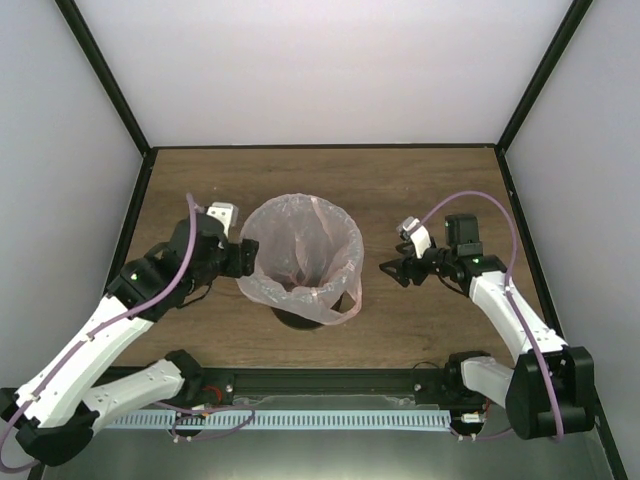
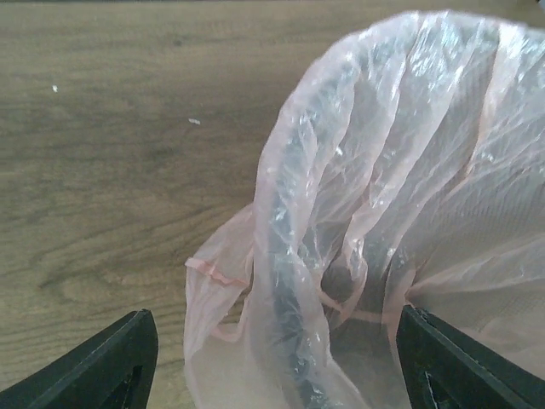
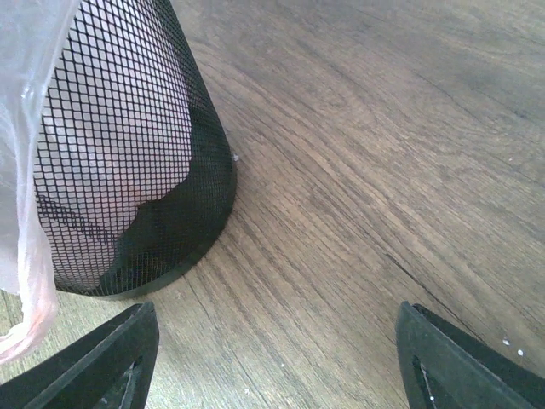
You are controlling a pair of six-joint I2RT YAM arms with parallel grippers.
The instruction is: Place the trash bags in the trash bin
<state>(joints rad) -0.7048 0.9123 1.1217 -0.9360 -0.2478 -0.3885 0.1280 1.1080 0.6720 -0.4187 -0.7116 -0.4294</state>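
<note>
Bag draped over bin rim like liner, loose film hanging outside. Left gripper at left rim, fingers spread, fold between them. Right gripper spread, empty, apart. Advice: pinch loose fold, push inside slowly; film slips easily, light bin may tip.

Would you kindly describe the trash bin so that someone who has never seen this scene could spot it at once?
Start at the brown wooden table and look to its middle. There stands a round black mesh bin with see-through walls. It alone wears a crinkly pale-pink bag folded over its rim.
</note>
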